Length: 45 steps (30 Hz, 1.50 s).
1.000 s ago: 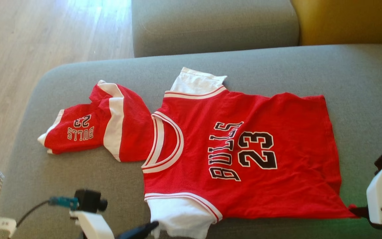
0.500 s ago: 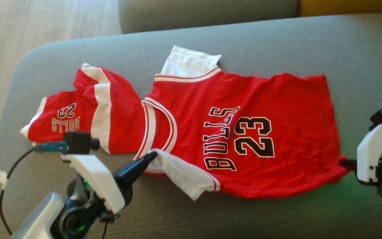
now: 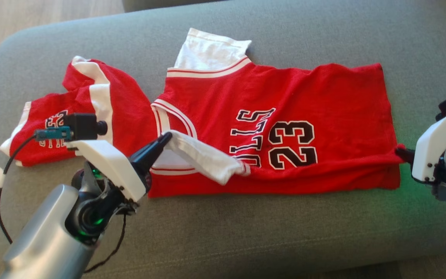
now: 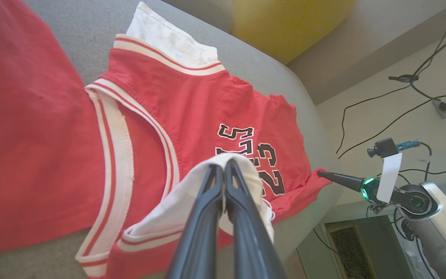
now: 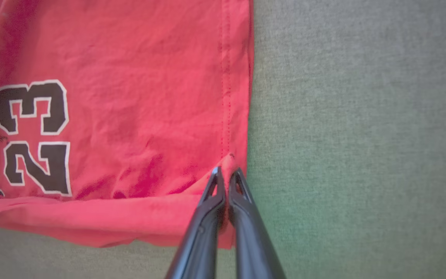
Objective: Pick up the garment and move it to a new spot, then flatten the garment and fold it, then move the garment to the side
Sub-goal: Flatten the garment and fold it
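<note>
Left fingers (image 3: 151, 151) pinch the jersey (image 3: 304, 93) sleeve, right fingers (image 3: 402, 153) its hem

Red jersey (image 3: 304, 89) between left pincer (image 3: 165, 136) and right pincer (image 3: 399, 151), on sofa (image 3: 246, 232)

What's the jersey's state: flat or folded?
Partly folded: the jersey has its near edge doubled over the front; left gripper shut on the white sleeve, right gripper shut on the hem corner.

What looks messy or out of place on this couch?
The shorts lie crumpled left of the jersey. The jersey's near edge is doubled over, but the left claw and right claw pinch it there, so that looks deliberate.
</note>
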{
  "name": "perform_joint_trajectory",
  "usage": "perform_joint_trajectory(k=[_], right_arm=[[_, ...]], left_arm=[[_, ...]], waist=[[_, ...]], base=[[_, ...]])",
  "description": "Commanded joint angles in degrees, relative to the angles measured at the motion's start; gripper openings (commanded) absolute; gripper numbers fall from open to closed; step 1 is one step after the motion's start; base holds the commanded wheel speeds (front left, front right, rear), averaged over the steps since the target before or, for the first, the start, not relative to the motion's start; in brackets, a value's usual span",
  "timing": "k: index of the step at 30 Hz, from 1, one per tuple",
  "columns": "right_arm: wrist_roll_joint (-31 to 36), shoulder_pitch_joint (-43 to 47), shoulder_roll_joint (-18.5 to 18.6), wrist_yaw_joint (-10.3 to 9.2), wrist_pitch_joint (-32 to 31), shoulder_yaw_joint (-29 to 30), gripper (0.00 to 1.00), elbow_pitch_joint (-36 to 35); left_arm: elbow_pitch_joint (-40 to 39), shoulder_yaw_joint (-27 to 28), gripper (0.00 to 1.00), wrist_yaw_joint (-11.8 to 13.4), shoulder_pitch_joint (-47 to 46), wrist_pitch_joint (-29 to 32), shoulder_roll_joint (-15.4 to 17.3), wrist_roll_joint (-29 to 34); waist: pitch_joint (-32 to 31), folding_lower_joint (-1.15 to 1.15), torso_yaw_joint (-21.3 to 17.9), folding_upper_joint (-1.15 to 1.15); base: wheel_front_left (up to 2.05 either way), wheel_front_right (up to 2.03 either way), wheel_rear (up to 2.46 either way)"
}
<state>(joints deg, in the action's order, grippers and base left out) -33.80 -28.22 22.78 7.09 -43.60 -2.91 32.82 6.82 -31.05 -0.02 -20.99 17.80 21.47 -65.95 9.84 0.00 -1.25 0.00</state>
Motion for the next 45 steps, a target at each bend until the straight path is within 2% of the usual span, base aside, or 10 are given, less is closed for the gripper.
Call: perform_joint_trajectory(k=[1, 14, 19, 25, 26, 27, 28, 37, 41, 45], right_arm=[[0.1, -2.0, 0.4, 0.4, 0.9, -0.6, 0.0, -1.5], [-1.3, -7.0, 0.0, 0.4, 8.6, -3.1, 0.0, 3.4], [-2.0, -8.2, 0.4, 0.4, 10.4, -4.2, 0.0, 5.2], [-2.8, -9.3, 0.6, 0.4, 11.6, -5.8, 0.0, 6.8], [-2.9, -9.4, 0.6, 0.4, 11.8, -6.2, 0.05, 7.0], [-2.9, -9.6, 0.7, 0.4, 12.2, -6.6, 1.0, 7.0], [-3.2, -9.7, 0.6, 0.4, 12.6, -6.7, 1.0, 7.4], [-3.6, -10.9, 0.2, 0.4, 18.6, -4.7, 1.0, 9.9], [-4.9, -9.9, 0.5, 0.4, 23.3, -4.4, 1.0, 6.7], [-4.9, -6.8, 0.8, 0.4, 31.8, -4.7, 1.0, -0.4]], left_arm=[[-1.1, 2.7, 0.0, -0.3, -3.4, -0.8, 1.2, 0.6], [6.0, 3.8, 0.0, -0.4, -8.1, -4.3, -0.4, 2.5], [9.2, 4.4, 0.0, 0.2, -9.7, -6.1, -1.7, 2.9], [12.3, 3.2, 0.0, -0.4, -11.0, -6.6, -2.4, 4.2], [12.9, 2.9, 0.0, -0.3, -11.1, -6.4, -2.5, 4.4], [13.4, 2.5, 0.36, -0.2, -11.4, -6.3, -2.5, 4.9], [13.9, 2.1, 1.0, 0.1, -11.6, -6.4, -2.4, 5.5], [15.5, 3.2, 1.0, 3.2, -12.9, -14.9, -3.3, 10.0], [12.9, 5.9, 1.0, 4.0, -12.1, -22.0, -4.5, 10.6], [8.5, 7.7, 1.0, 5.3, -9.8, -29.5, -5.2, 12.9]], waist=[[0.6, 0.0, -0.4, 0.0], [4.1, 0.0, -1.4, 0.0], [4.9, 0.0, -1.4, 0.0], [5.5, 0.0, -1.6, 0.0], [5.5, 0.0, -1.6, 0.0], [5.6, 0.0, -1.6, 0.0], [5.6, 0.0, -1.6, 0.0], [3.9, 0.0, -1.3, 0.0], [2.0, 0.0, -0.9, 0.0], [-0.4, 0.0, -0.6, 0.0]], base=[[0.0, 0.0, 0.0], [0.0, 0.0, 0.0], [0.0, 0.0, 0.0], [0.0, 0.0, 0.0], [0.0, 0.0, 0.0], [0.0, 0.0, 0.0], [0.0, 0.0, 0.0], [0.0, 0.0, 0.0], [0.0, 0.0, 0.0], [0.0, 0.0, 0.0]])
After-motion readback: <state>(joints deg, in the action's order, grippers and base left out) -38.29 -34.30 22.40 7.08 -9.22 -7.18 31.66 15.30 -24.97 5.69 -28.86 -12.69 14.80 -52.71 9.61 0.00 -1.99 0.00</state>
